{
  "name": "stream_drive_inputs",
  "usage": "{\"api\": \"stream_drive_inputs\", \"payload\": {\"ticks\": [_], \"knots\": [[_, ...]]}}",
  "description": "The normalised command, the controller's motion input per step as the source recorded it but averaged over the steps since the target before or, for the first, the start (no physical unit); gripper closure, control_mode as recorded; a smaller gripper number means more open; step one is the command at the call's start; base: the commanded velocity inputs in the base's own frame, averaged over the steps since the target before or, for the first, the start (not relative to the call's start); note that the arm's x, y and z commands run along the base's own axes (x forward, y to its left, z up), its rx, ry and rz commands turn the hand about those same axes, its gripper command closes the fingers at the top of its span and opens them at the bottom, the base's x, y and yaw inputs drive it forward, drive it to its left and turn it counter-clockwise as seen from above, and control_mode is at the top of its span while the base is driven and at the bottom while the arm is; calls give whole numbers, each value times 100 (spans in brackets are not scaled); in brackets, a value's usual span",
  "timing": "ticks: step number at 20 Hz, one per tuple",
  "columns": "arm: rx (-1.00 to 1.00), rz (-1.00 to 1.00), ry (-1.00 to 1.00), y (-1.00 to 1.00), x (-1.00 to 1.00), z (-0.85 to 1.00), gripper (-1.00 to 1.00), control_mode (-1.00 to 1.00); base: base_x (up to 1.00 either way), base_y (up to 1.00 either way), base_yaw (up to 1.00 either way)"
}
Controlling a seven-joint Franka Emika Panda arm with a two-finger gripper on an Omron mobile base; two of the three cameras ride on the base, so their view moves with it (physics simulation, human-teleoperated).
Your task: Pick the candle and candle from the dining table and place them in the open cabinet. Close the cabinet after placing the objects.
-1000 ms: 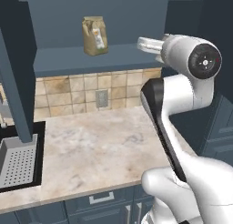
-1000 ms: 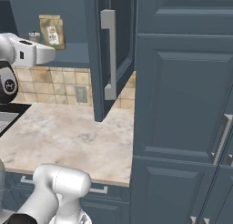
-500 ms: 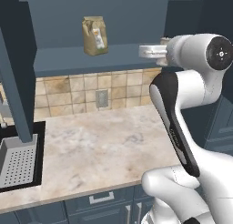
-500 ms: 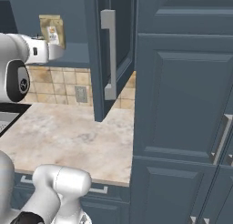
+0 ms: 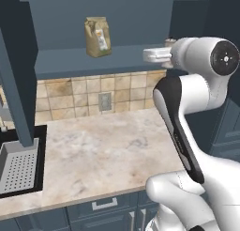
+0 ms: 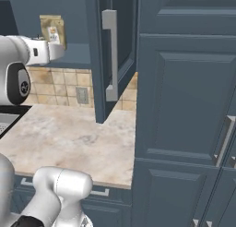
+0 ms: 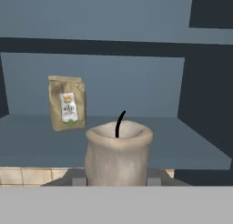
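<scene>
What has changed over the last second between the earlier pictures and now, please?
The arm's upper joint shifted slightly, staying high right in the left base view, and the end effector drew level with the open cabinet's shelf, still shut on the grey-beige candle. The brown paper bag, the counter and the cabinet door stayed as they were.

Visible were one grey-beige pillar candle at lower centre, one brown paper bag at left, and one open cabinet.
</scene>
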Motion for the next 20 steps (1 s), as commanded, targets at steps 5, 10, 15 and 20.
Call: {"api": "stream_drive_inputs", "payload": {"ticks": [5, 10, 15, 20], "knots": [[0, 0, -3, 0, 42, -2, 100, -100, 0, 0, 0], [0, 0, 0, 0, 66, 0, 100, -100, 0, 0, 0], [0, 0, 2, 0, 71, 0, 100, -100, 0, 0, 0], [0, 0, 1, 0, 55, -17, 100, -100, 0, 0, 0]]}}
